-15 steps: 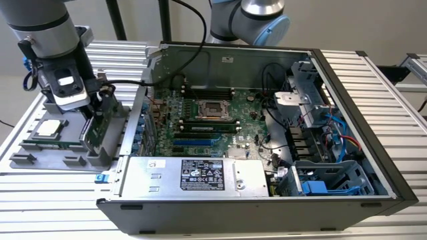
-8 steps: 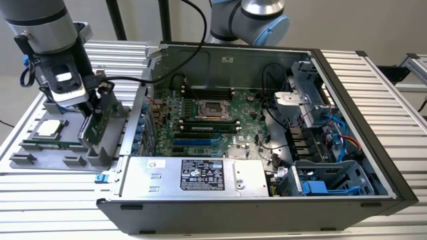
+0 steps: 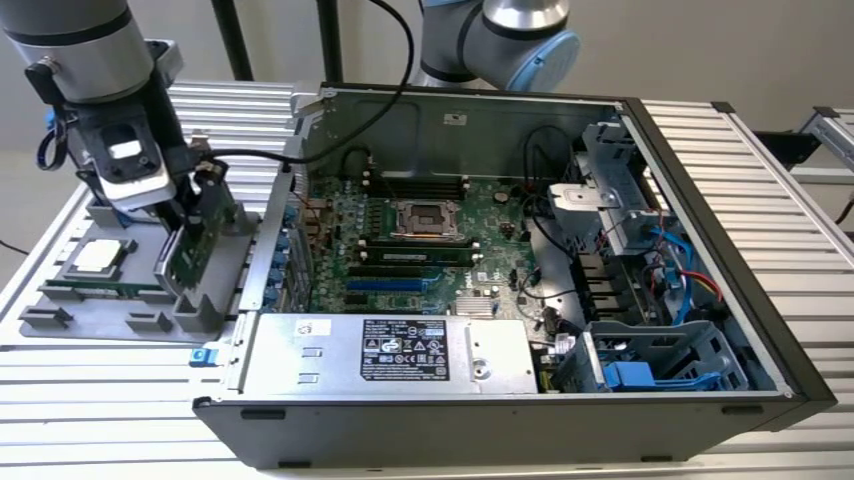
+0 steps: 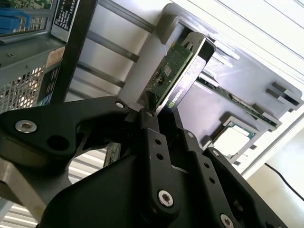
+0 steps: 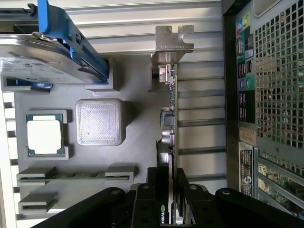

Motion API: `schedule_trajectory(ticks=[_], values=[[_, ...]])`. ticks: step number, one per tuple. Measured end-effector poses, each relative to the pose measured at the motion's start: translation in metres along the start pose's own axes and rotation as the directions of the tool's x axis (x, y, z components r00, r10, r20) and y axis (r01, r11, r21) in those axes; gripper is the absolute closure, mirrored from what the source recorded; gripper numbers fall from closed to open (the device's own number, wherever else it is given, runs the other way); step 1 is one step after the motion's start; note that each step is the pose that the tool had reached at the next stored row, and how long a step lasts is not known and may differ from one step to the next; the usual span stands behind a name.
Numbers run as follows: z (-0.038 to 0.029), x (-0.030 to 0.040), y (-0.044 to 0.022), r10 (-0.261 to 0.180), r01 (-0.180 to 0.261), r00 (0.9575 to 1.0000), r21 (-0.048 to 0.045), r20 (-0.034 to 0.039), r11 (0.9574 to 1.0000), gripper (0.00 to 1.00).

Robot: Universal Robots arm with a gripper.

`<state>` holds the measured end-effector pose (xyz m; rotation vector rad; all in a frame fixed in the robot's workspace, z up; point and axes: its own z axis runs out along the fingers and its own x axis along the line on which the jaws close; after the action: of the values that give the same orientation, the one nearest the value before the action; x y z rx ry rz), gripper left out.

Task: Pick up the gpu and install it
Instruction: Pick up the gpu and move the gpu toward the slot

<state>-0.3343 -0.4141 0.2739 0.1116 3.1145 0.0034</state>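
Gripper (image 4: 159,113) pinches the gpu (image 4: 174,71) between its black fingers. Card stands upright on edge at the gray parts tray (image 3: 80,312), on the exterior view's left of the open computer case (image 3: 467,415). Processor chip (image 3: 96,257) lies flat in the tray nearby.

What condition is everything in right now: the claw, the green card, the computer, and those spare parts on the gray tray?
gripper: shut on the gpu.
gpu: upright on edge at the gray tray, clamped.
computer case: open, side panel off, board exposed.
processor chip: lying flat in its tray pocket.
memory stick: seated in its tray slot.
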Motion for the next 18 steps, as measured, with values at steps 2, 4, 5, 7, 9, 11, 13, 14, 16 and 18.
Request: schedule_trajectory(ticks=[2,4,5,7,9,11,13,14,16,18], values=[[-0.0008,0.0,0.0,0.0,0.0,1.0,-0.0001,0.0002,1.0,1.0],[-0.0018,0.0,0.0,0.0,0.0,1.0,0.0,0.0,1.0,1.0],[-0.0025,-0.0001,0.0,0.0,0.0,1.0,0.0,0.0,1.0,1.0],[-0.0046,-0.0001,0.0,0.0,0.0,1.0,0.0,0.0001,1.0,1.0],[-0.0067,-0.0002,0.0,0.0,0.0,1.0,-0.0001,0.0002,1.0,1.0],[-0.0085,-0.0002,0.0,0.0,0.0,1.0,-0.0001,0.0001,1.0,1.0],[-0.0109,-0.0003,0.0,0.0,0.0,1.0,-0.0001,0.0001,1.0,1.0],[-0.0121,-0.0003,0.0,0.0,0.0,1.0,0.0,0.0001,1.0,1.0],[-0.0146,-0.0004,0.0,0.0,0.0,1.0,0.0,0.0001,1.0,1.0],[-0.0172,-0.0004,0.0001,0.0,0.0,1.0,0.0,0.0001,1.0,1.0]])
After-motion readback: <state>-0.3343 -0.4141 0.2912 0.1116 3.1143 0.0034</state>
